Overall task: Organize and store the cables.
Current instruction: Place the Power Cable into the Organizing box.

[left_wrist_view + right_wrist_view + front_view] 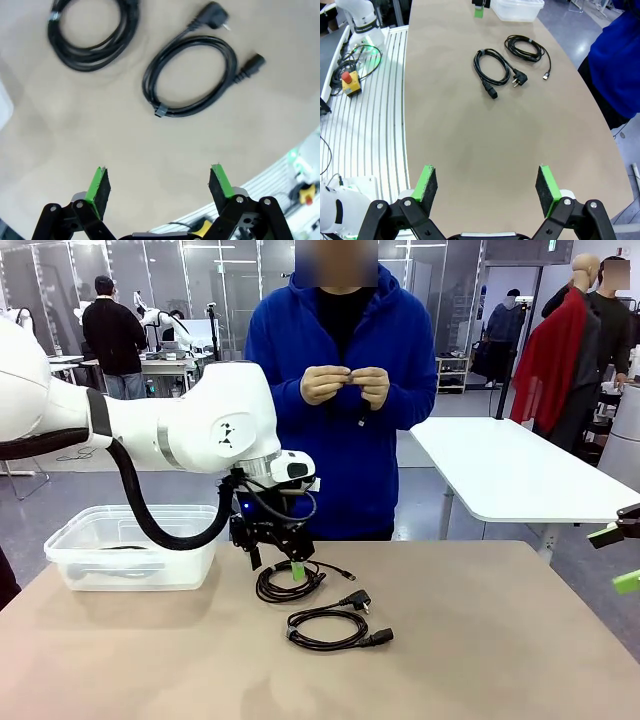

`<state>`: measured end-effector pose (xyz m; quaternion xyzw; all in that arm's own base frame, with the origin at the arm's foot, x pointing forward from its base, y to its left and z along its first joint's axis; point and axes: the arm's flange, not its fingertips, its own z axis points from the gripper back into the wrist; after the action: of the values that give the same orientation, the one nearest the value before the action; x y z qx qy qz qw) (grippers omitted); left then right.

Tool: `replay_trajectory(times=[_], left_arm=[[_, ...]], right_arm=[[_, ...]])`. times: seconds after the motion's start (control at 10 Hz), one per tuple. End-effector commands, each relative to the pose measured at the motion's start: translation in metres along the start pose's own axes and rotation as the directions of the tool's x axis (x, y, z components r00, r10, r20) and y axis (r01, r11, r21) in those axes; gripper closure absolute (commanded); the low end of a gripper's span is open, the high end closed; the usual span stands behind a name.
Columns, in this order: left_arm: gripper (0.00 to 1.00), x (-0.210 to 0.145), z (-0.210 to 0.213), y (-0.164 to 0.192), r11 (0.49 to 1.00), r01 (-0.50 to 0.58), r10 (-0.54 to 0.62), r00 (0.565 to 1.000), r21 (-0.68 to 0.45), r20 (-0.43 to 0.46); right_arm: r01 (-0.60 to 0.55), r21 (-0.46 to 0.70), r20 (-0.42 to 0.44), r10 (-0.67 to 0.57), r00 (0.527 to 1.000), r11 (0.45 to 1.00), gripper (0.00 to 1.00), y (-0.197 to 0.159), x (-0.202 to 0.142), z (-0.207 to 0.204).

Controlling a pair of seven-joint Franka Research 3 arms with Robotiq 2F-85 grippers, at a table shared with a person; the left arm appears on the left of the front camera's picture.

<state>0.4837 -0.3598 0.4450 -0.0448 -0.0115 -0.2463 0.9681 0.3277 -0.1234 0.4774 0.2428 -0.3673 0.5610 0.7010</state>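
Note:
Two black cables lie coiled on the tan table. The thinner coil (288,585) is the farther one, and my left gripper (275,562) hangs open well above the table, on the near side of it. The power cord coil (325,630) with its plugs lies nearer. In the left wrist view both coils, the thin one (85,64) and the power cord (162,111), lie beyond my open left gripper (160,184), apart from it. My right gripper (487,187) is open and holds nothing. It hovers far from the power cord (479,67) and the thin coil (512,48), at the table's right edge (615,558). The person's hands (345,385) hold a small dark cable.
A clear plastic bin (130,545) stands at the table's far left with something dark inside; it also appears in the right wrist view (517,9). A ribbed white base (365,120) with a red stop button borders the table.

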Motion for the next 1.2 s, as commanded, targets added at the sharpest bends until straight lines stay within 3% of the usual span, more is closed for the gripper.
replay_trajectory(times=[0.0, 0.3, 0.8, 1.1], left_arm=[[0.0, 0.013, -0.002, -0.014, 0.987, -0.129, 0.135, 0.989, 0.097, -0.06], [0.0, 0.001, -0.007, -0.008, 0.989, -0.125, 0.127, 0.992, 0.085, -0.023], [0.0, 0.005, -0.008, -0.009, 0.988, -0.129, 0.133, 0.991, 0.087, -0.034], [0.0, 0.007, -0.05, -0.025, 0.948, -0.285, 0.294, 0.954, 0.143, -0.052]], right_arm=[[-0.001, -0.001, 0.006, 0.001, 1.0, 1.0, 0.0, 0.001, -0.001, -0.001], [-0.001, -0.001, 0.006, 0.001, 1.0, 1.0, 0.0, 0.001, -0.001, -0.001], [-0.001, -0.001, 0.006, 0.001, 1.0, 1.0, 0.0, 0.001, -0.001, -0.001], [-0.001, -0.001, 0.006, 0.001, 1.0, 1.0, 0.0, 0.001, -0.001, -0.001]])
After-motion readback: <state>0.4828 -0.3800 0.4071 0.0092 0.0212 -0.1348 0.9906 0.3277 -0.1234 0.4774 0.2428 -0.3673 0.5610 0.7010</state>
